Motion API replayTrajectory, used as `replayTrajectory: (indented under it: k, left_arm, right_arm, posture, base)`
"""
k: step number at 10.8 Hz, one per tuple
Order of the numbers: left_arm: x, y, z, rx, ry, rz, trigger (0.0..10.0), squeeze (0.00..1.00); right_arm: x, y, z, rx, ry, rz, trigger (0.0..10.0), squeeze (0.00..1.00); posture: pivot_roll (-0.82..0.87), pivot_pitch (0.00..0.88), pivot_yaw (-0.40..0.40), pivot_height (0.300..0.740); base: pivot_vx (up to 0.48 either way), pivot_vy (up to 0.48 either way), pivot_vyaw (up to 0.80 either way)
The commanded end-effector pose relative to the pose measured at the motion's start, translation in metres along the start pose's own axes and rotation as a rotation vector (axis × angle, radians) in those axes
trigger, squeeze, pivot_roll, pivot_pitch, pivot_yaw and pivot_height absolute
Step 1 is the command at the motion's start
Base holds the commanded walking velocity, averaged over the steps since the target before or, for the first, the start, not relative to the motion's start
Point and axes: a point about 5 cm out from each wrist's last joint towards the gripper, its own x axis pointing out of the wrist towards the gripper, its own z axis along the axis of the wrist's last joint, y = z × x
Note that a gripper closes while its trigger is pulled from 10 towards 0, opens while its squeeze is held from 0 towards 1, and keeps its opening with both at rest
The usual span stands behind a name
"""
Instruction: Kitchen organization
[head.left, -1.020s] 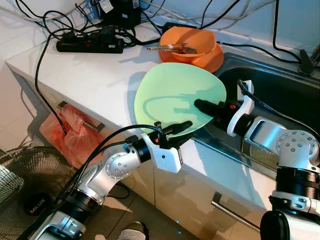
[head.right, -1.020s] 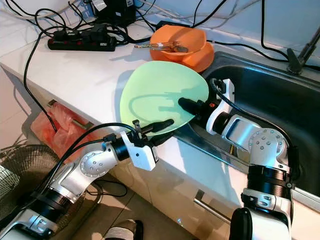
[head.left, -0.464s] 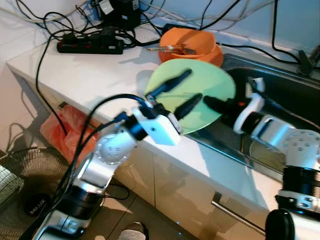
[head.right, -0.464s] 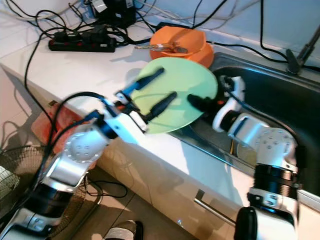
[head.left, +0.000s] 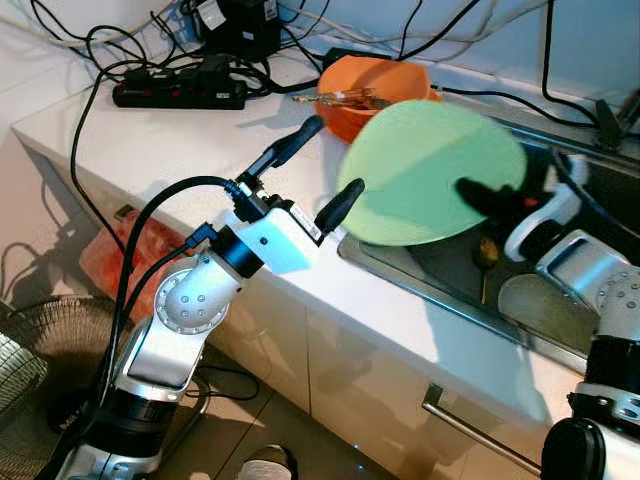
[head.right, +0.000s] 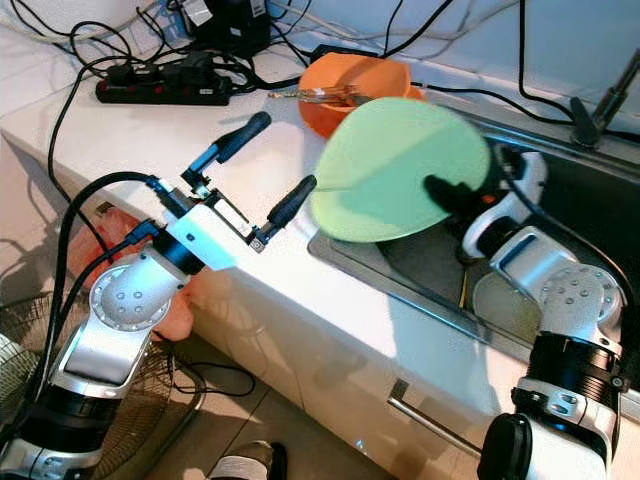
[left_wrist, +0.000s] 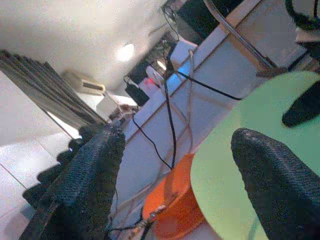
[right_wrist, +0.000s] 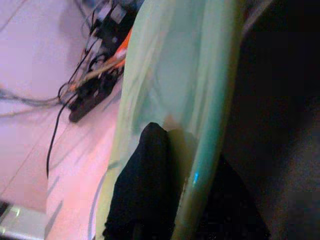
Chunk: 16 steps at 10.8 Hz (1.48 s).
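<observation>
A light green plate (head.left: 430, 170) hangs tilted above the near left corner of the steel sink (head.left: 450, 270). My right gripper (head.left: 480, 197) is shut on the plate's rim, one black finger lying across its face (right_wrist: 142, 185). My left gripper (head.left: 318, 165) stands open above the white counter (head.left: 190, 150), just left of the plate and not touching it. The plate is behind the right-hand one of its two black fingers (left_wrist: 90, 170) in the left wrist view. Behind the plate sit stacked orange bowls (head.left: 365, 85) with utensils in them.
A black power strip (head.left: 180, 92) and tangled cables lie at the counter's back left. A round plate (head.left: 535, 305) rests in the sink bottom. Below the counter are a drawer handle (head.left: 470, 425), an orange bag (head.left: 135, 265) and a floor fan (head.left: 40, 370).
My right gripper has carried the green plate off the counter, rightwards and up over the sink. My left gripper let go, rose and opened wide beside it.
</observation>
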Motion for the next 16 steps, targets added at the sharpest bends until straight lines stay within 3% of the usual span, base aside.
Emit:
replayTrajectory:
  k: [1, 4, 8, 9, 10, 12, 13, 14, 16]
  left_arm:
    - [-0.001, 0.000, 0.001, -0.014, 0.012, -0.004, 10.0, 1.00]
    - [-0.002, 0.006, -0.002, -0.029, 0.060, 0.083, 10.0, 1.00]
    - [-0.001, 0.010, -0.004, -0.039, 0.101, 0.117, 10.0, 1.00]
    - [-0.002, 0.007, -0.009, -0.075, 0.133, 0.105, 10.0, 1.00]
    - [-0.002, 0.004, -0.015, -0.177, 0.178, 0.111, 10.0, 1.00]
    - [-0.001, -0.014, -0.023, -0.337, 0.226, -0.019, 10.0, 1.00]
    - [0.002, -0.025, -0.024, -0.423, 0.240, -0.088, 10.0, 0.65]
    - [0.004, -0.032, -0.021, -0.438, 0.230, -0.137, 10.0, 0.28]
    - [0.003, -0.037, -0.018, -0.473, 0.239, -0.167, 10.0, 0.25]
  right_arm:
    - [-0.004, -0.015, -0.003, -0.016, 0.007, -0.112, 0.0, 0.00]
    - [-0.011, -0.029, 0.018, -0.004, -0.134, -0.203, 0.0, 0.00]
    - [-0.017, -0.045, 0.029, -0.044, -0.213, -0.309, 0.0, 0.00]
    - [-0.020, -0.051, 0.031, -0.097, -0.224, -0.374, 0.0, 0.00]
    - [-0.021, -0.055, 0.033, -0.118, -0.245, -0.413, 0.0, 0.00]
    - [-0.024, -0.060, 0.036, -0.247, -0.218, -0.496, 0.0, 0.00]
    - [-0.024, -0.064, 0.036, -0.342, -0.202, -0.545, 0.0, 0.00]
    - [-0.024, -0.063, 0.038, -0.387, -0.210, -0.561, 0.0, 0.00]
    - [-0.022, -0.063, 0.034, -0.416, -0.183, -0.565, 0.0, 0.00]
  posture:
    - [0.28, 0.089, 0.043, 0.740]
    - [0.28, 0.089, 0.050, 0.740]
    - [0.27, 0.085, 0.052, 0.740]
    - [0.27, 0.083, 0.053, 0.740]
    - [0.27, 0.079, 0.051, 0.740]
    - [0.26, 0.078, 0.047, 0.740]
    - [0.25, 0.075, 0.043, 0.740]
    - [0.25, 0.073, 0.041, 0.740]
    - [0.25, 0.072, 0.041, 0.740]
  base:
    - [0.000, 0.000, 0.00]
    - [0.000, 0.000, 0.00]
    - [0.000, 0.000, 0.00]
    - [0.000, 0.000, 0.00]
    - [0.000, 0.000, 0.00]
    - [0.000, 0.000, 0.00]
    - [0.000, 0.000, 0.00]
    - [0.000, 0.000, 0.00]
    - [0.000, 0.000, -0.80]
